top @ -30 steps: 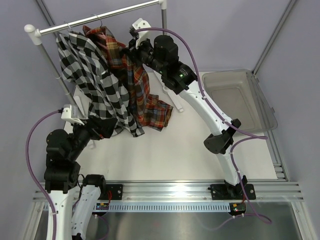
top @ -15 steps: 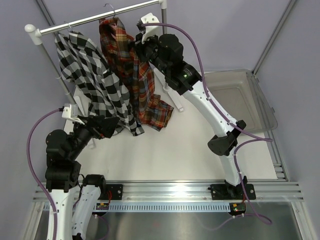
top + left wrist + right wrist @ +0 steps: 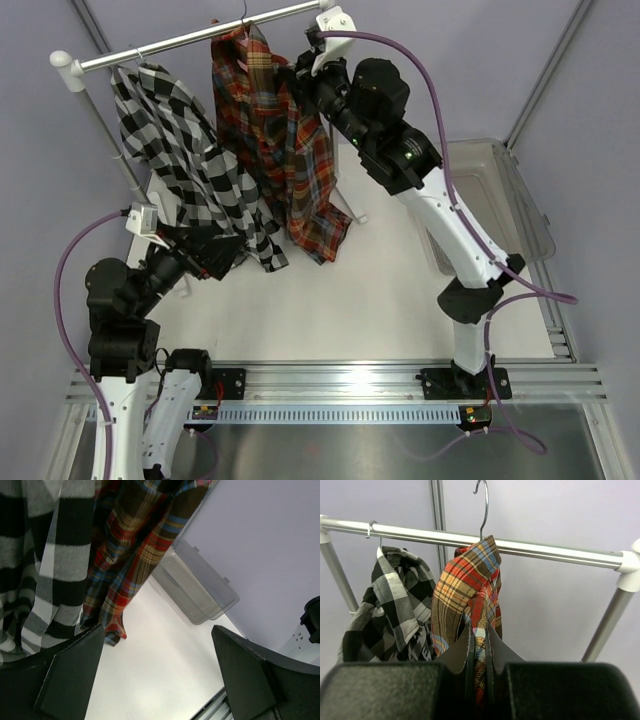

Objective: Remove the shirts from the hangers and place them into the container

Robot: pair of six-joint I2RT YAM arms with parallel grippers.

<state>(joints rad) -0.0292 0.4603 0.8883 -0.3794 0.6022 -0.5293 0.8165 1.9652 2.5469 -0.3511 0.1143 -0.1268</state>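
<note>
Grey container (image 3: 487,172): one; black-white shirt (image 3: 180,160), red plaid shirt (image 3: 270,120): two.

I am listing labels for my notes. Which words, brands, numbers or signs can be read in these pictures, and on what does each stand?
No text can be read in any view.
Small coloured marks by the arm bases: too small to tell whether they are writing.
Black-and-white shirt, plaid shirt, container, silver rail: no print visible.
</note>
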